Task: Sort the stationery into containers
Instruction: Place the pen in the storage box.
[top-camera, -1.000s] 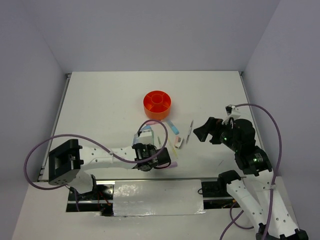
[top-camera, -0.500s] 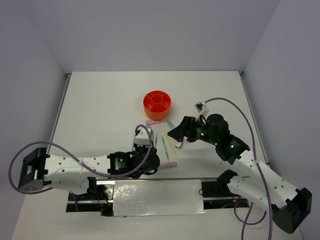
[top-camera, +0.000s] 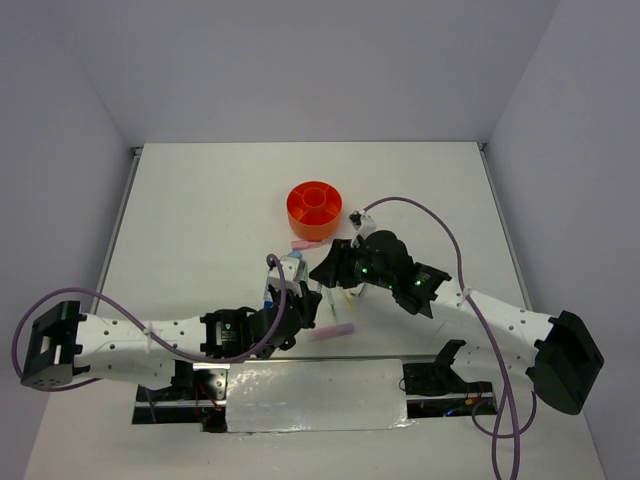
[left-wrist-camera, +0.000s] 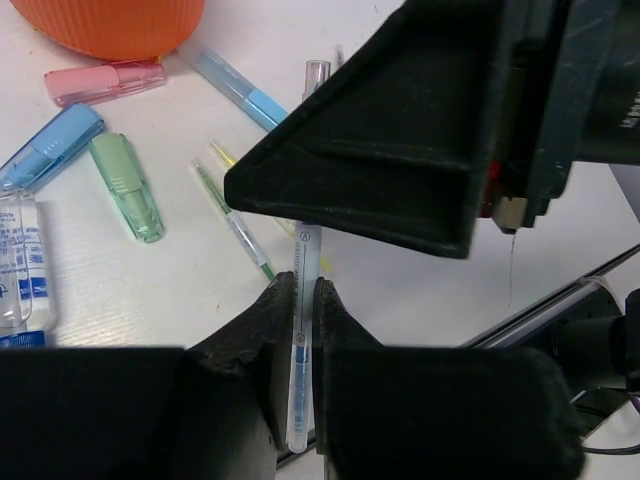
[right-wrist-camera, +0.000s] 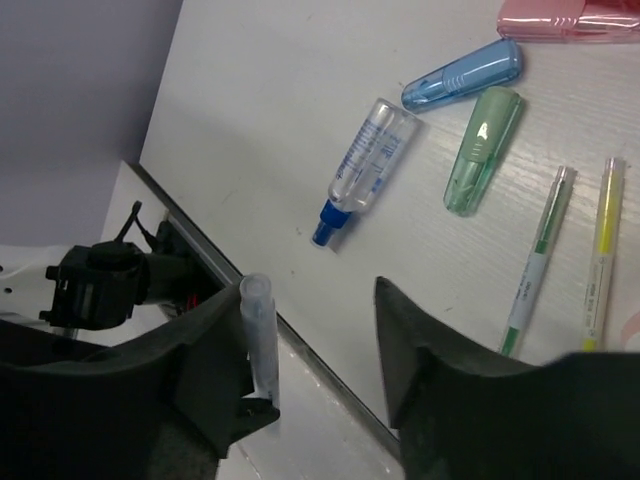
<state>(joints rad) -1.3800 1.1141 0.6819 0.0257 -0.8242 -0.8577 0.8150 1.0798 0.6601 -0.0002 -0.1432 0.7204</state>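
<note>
One clear pen (left-wrist-camera: 307, 250), light, stiff, probably slippery smooth plastic, pinched low on its barrel by the closed left gripper (left-wrist-camera: 303, 290), well apart from the orange organizer (top-camera: 312, 230) on its near side; right gripper (right-wrist-camera: 315, 350) spread wide around the capped end, judged the best second hold.

Pens (left-wrist-camera: 235, 225) and highlighters (left-wrist-camera: 125, 185) lie before the organizer (left-wrist-camera: 110, 25) on the table (left-wrist-camera: 100, 280).

top view looks down from the near side; wrist views sit close, sharing the green highlighter (left-wrist-camera: 128, 187)
</note>
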